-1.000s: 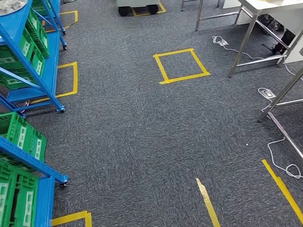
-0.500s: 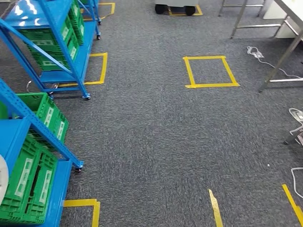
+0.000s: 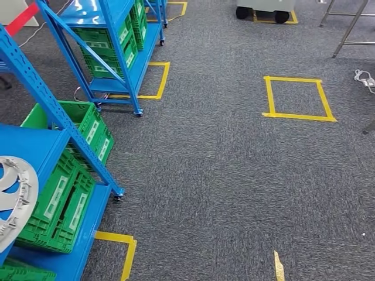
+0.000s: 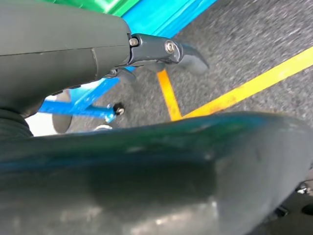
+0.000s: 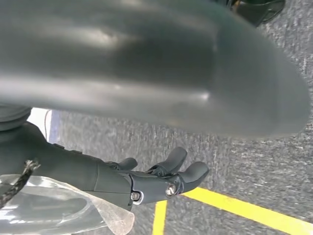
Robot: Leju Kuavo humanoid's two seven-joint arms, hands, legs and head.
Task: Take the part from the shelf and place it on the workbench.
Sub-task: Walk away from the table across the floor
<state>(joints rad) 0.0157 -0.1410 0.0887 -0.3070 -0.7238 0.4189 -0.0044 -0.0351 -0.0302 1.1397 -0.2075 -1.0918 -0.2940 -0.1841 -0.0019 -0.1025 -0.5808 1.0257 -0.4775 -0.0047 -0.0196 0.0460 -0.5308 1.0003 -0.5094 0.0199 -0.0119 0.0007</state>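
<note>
I'm looking at a wide stretch of open grey carpet (image 3: 212, 175) ahead and to my right, nothing standing on it but flat yellow tape, including a taped square (image 3: 297, 98). On my left the near blue steel shelf rack (image 3: 48, 111) crowds in, its slanted brace and castor foot (image 3: 118, 194) jutting toward the open floor, green plastic crates (image 3: 62, 199) packed under its deck. A light grey round plastic part (image 3: 15, 199) lies on that deck at the edge. A second blue rack with green crates (image 3: 119, 41) stands farther back, a carpet gap between the two. Far right, steel table legs (image 3: 349, 26) and a white cable (image 3: 365, 77) fringe the floor.
</note>
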